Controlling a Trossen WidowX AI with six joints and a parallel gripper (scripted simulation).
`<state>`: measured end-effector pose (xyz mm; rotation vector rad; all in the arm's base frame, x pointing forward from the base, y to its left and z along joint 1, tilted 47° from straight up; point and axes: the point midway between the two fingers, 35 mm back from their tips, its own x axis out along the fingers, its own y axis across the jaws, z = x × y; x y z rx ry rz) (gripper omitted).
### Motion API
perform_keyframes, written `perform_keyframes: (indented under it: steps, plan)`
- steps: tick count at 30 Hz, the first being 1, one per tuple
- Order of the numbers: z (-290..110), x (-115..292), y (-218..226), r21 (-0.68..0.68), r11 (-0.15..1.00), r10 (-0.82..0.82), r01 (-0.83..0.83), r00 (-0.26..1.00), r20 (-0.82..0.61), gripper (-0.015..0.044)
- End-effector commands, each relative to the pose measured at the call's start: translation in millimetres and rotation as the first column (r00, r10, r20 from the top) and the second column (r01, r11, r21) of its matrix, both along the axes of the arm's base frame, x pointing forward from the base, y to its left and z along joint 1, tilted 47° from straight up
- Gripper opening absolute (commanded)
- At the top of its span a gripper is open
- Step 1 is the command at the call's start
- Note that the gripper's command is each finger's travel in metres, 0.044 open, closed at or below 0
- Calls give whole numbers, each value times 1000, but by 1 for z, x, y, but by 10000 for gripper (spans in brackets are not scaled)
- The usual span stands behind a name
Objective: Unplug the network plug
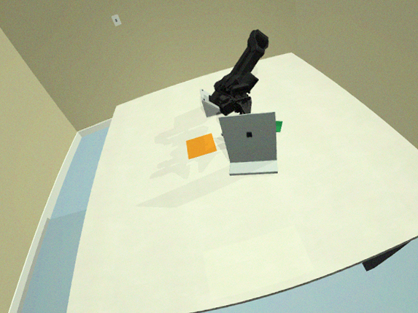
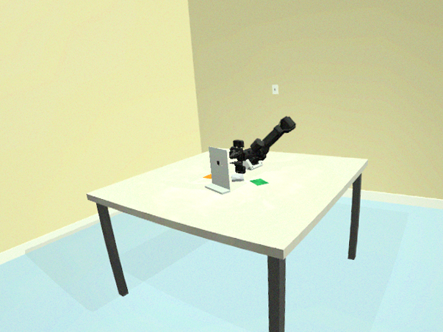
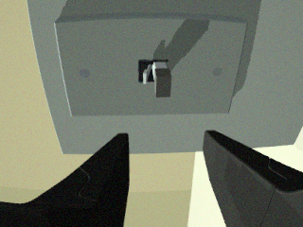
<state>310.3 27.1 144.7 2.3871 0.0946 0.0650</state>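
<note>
The grey upright panel stands on the table. The plug sits in the dark socket opening in the wrist view, with its brownish end towards the camera. A thin pale tab slants out on its left side in that view. The panel hides the plug in the top view. My gripper is partly open and empty, short of the panel; in the wrist view the plug lies beyond and above the gap between the fingertips. An orange square and a green square are marked on the table.
The panel's foot sticks out on the side away from the arm. A small pale block lies on the table behind the panel, below the gripper. The arm's white base stands farther back.
</note>
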Motion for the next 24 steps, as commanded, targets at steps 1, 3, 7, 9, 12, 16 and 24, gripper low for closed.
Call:
perform_keyframes:
  steps: [1,3,7,9,12,16,24]
  plan:
    - [0,4,1,6,1000,5,-5,1000,1,156]
    - [0,6,1,6,1000,5,-5,1000,1,156]
    - [0,11,0,5,1000,5,-5,1000,1,156]
    - [0,13,0,5,1000,5,-5,1000,1,156]
    - [0,16,0,5,1000,5,-5,1000,1,156]
    - [-1,20,0,5,1000,5,-5,1000,1,156]
    - [-2,29,-1,5,1000,5,-5,1000,2,156]
